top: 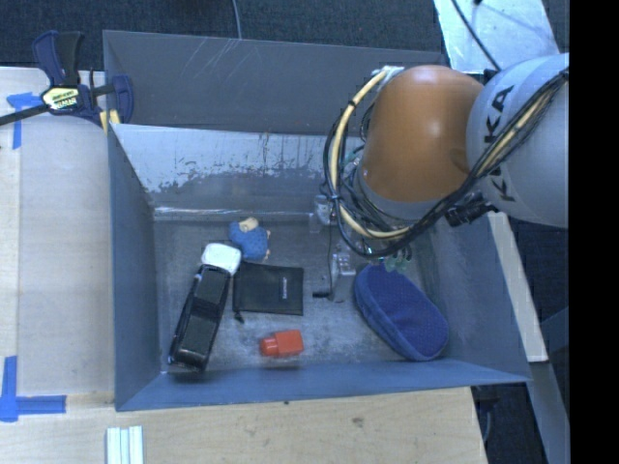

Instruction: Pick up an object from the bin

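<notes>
Camera view from above shows the grey metal bin (131, 259) with the grey arm (522, 133) and its rounded orange cover (421, 133) reaching in from the right. On the floor, from largest down, lie a blue oval fabric pouch (401, 315) at the right; a long black rectangular device (200, 322) with a white cap (221, 256) at the left; a flat black square wallet (269, 290) mid-floor. The gripper (332, 283) is down between wallet and pouch, just beside both, whether spread or closed I cannot tell; smaller still are a small blue lump (251, 243) behind the wallet and a small red-orange plastic cap (282, 344) at the front.
</notes>
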